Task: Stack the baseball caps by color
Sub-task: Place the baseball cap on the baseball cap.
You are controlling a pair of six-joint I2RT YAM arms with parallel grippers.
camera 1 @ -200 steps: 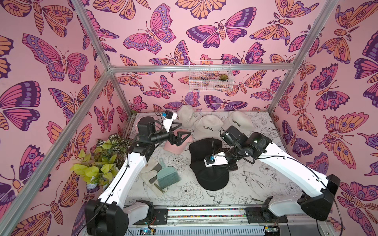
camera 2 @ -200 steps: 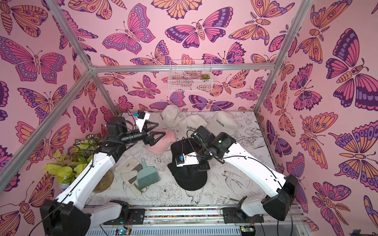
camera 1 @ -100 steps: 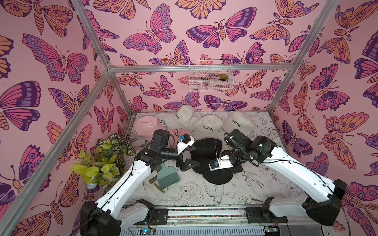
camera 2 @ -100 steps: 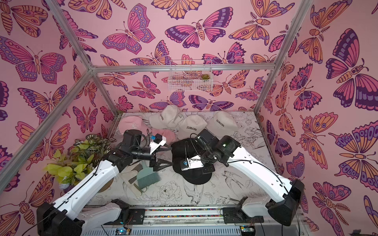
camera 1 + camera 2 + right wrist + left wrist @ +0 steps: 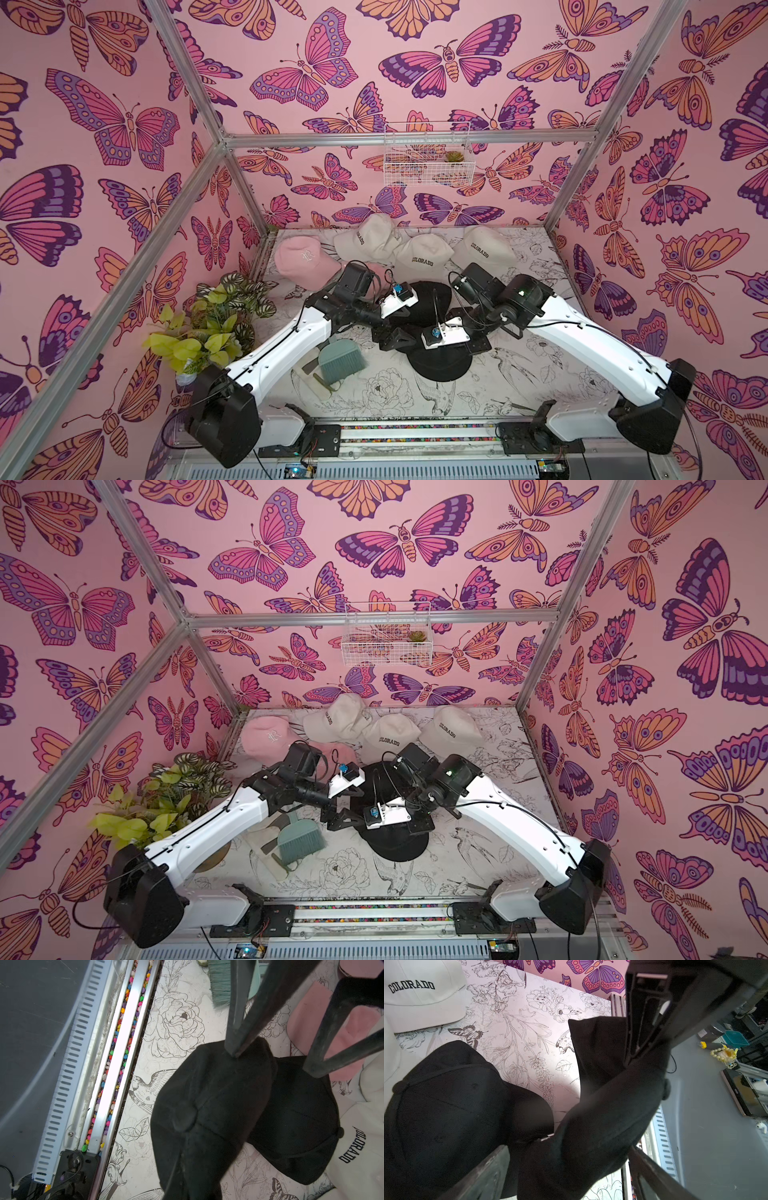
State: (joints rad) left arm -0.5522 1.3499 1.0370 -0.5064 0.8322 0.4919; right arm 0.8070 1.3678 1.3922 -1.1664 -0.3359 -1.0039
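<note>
Three cream caps (image 5: 365, 243) (image 5: 424, 257) (image 5: 482, 249) line the far edge of the table (image 5: 519, 386). Two pink caps (image 5: 301, 259) (image 5: 376, 269) lie far left. Two black caps sit mid-table, one lying (image 5: 432, 297) and one hanging (image 5: 440, 365) just nearer. One teal brush (image 5: 343, 361) lies near left. Both top views hide the grips. The left wrist view shows the right hand (image 5: 635, 1053) pinched on the hanging cap. The right wrist view shows the left hand (image 5: 275, 1062) spread wide, gripping nothing, one fingertip (image 5: 234, 1051) touching that cap.

Top views: I look down from high front, whole table (image 5: 540, 374) | wrist views: close, sharing black cap (image 5: 602, 1115)
</note>
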